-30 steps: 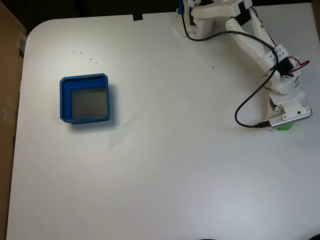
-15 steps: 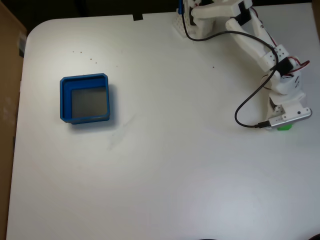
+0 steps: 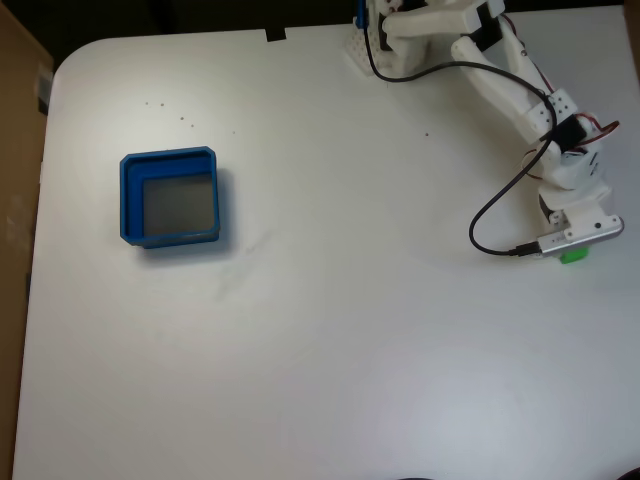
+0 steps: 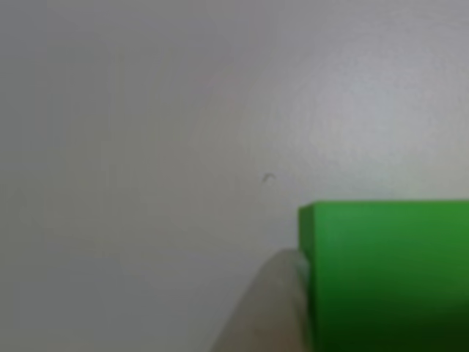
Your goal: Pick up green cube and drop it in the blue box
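"Where is the green cube (image 3: 571, 255)?"
"Right under the gripper (image 3: 566, 244), touching one finger (image 4: 267, 308). Grip unclear."
"What might go wrong?"
"It could slip out. The blue box (image 3: 127, 190) is far away."

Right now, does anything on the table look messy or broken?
Nothing stands out. The square blue plastic box sits flat and empty, and the small green cube lies at the end effector, whole.
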Action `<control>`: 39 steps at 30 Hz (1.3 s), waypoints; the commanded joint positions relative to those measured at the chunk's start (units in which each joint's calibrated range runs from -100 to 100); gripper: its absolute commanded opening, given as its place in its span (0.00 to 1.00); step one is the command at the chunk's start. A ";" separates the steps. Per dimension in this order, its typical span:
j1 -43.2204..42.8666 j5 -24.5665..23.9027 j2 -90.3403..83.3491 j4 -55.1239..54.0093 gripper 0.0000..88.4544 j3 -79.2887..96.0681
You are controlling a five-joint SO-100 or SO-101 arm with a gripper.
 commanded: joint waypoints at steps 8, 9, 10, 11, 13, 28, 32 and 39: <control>0.43 -0.05 -1.83 1.41 0.01 -3.50; 0.43 -0.05 -1.91 2.32 0.01 -3.68; 0.43 -0.05 -2.16 3.55 0.01 -3.77; 0.43 -0.05 -2.91 4.95 0.01 -3.77; 0.43 0.10 -4.75 8.33 0.01 -3.68; 2.60 0.29 -16.20 17.81 0.01 -3.50; 2.74 0.34 -18.79 17.81 0.01 -3.41; 4.12 0.44 -22.39 17.81 0.01 -3.41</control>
